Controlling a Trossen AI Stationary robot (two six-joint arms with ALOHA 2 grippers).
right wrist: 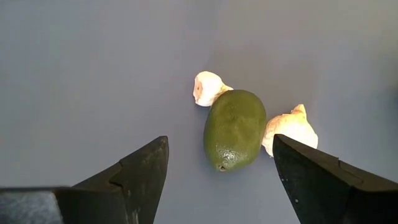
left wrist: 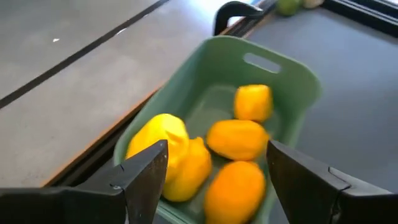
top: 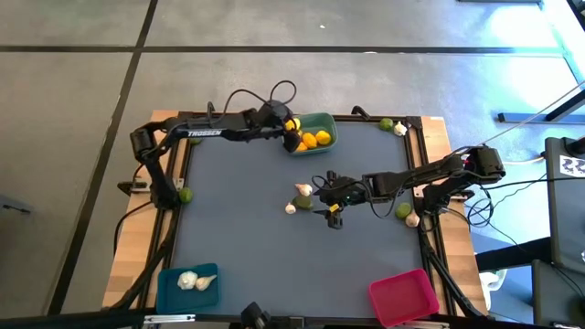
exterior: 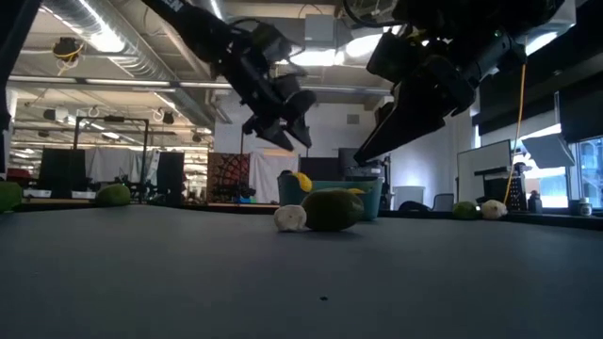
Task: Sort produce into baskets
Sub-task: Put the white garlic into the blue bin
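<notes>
My left gripper is open over the left end of the teal-green basket at the table's far edge. The basket holds several yellow lemons, which lie below and ahead of the gripper's fingers in the left wrist view. My right gripper is open at mid-table. It hangs above and just right of a green lime lying on the mat. A white garlic bulb rests against one side of the lime, and a second bulb against the other. The low view shows this gripper clear of the lime.
A blue basket with garlic stands at the near left corner, and a pink-red basket at the near right. Loose limes lie at the left edge, far right and right. Garlic lies beside the far-right lime and the right lime.
</notes>
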